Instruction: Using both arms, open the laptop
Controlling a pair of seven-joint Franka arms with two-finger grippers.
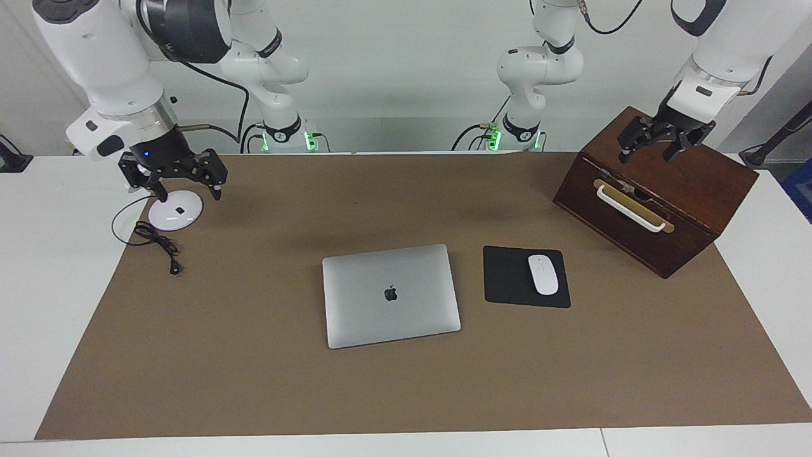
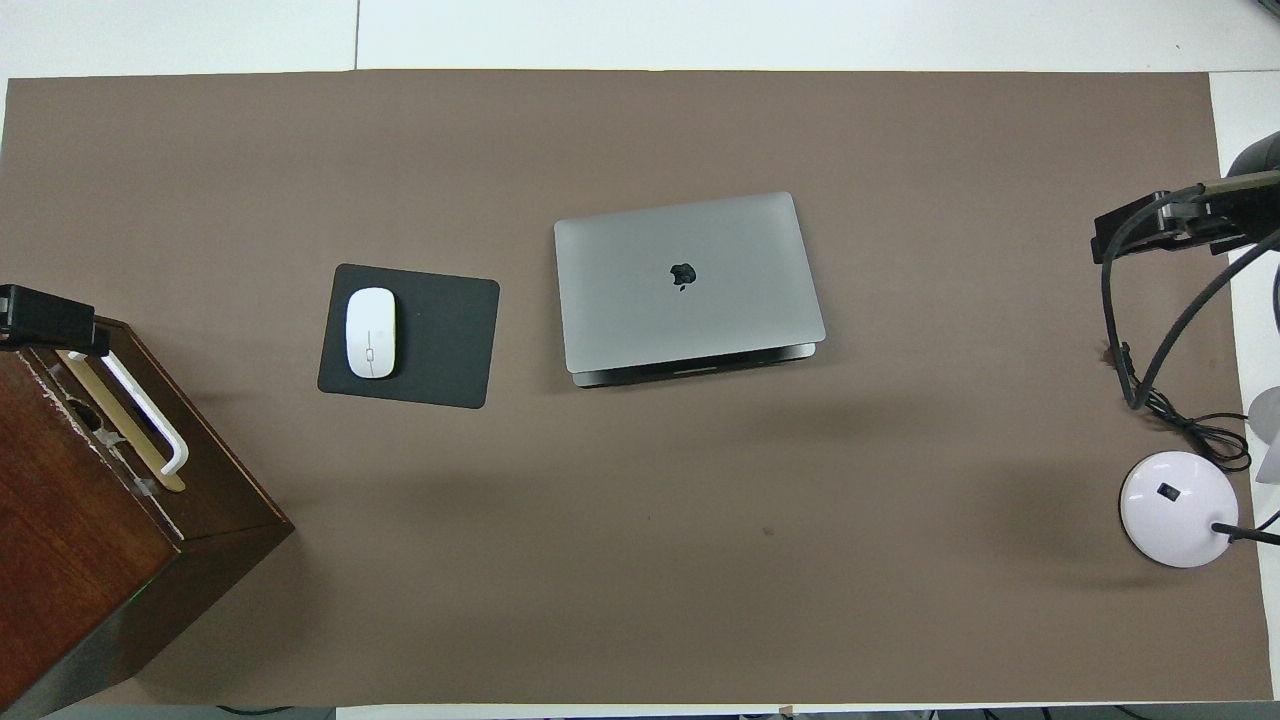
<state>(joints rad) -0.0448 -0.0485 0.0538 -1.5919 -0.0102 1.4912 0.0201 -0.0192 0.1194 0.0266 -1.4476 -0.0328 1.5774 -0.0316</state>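
Observation:
The silver-grey laptop (image 1: pixel 391 295) lies closed and flat in the middle of the brown mat, its dark apple logo facing up; it also shows in the overhead view (image 2: pixel 688 280). My left gripper (image 1: pixel 647 155) hangs open and empty over the wooden box, away from the laptop; only its tip (image 2: pixel 45 318) shows from above. My right gripper (image 1: pixel 189 193) hangs open and empty over the mat at the right arm's end, also away from the laptop; its tip (image 2: pixel 1150 228) shows from above.
A black mouse pad (image 1: pixel 507 279) with a white mouse (image 1: pixel 543 274) lies beside the laptop toward the left arm's end. A dark wooden box (image 1: pixel 660 190) with a white handle stands at that end. A white round base (image 1: pixel 176 211) with a black cable (image 1: pixel 158 244) sits at the right arm's end.

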